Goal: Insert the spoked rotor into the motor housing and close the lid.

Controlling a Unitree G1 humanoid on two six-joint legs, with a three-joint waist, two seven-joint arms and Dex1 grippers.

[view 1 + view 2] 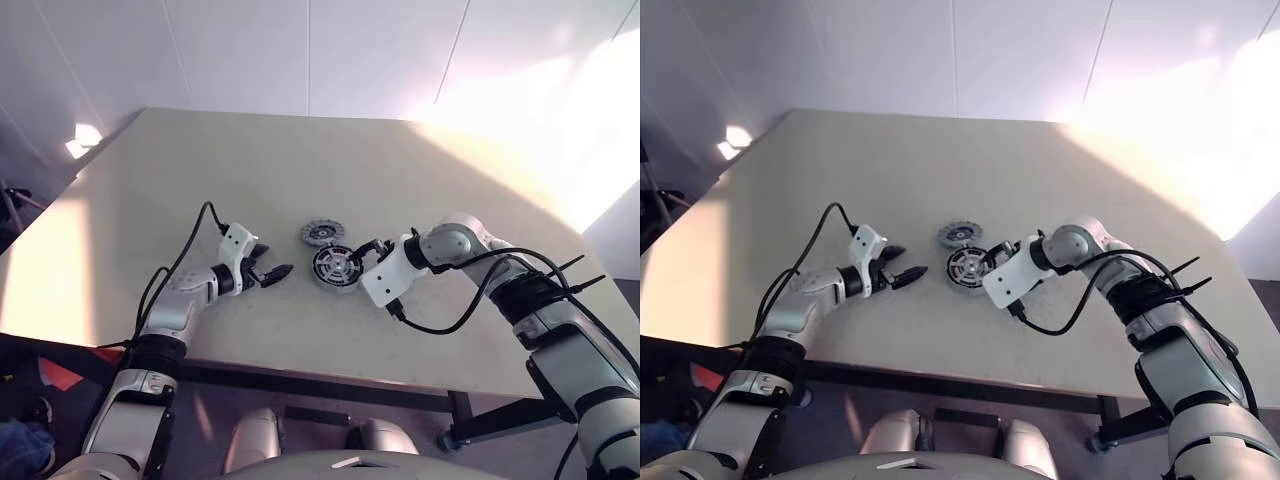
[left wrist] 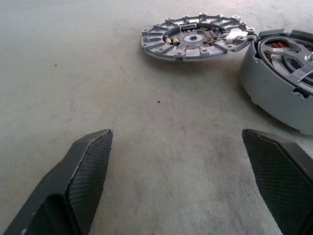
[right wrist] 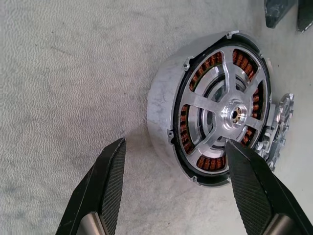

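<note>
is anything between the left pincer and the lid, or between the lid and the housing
Nothing visible does. The left pincer stands open on bare table, with open surface up to the lid. The lid lies flat right beside the motor housing, where the spoked rotor already sits; the open right pincer hovers at the housing's right side.

On the beige table (image 1: pixel 300 170) lie the motor housing (image 1: pixel 335 268) and, touching it, the lid (image 1: pixel 321 234).
</note>
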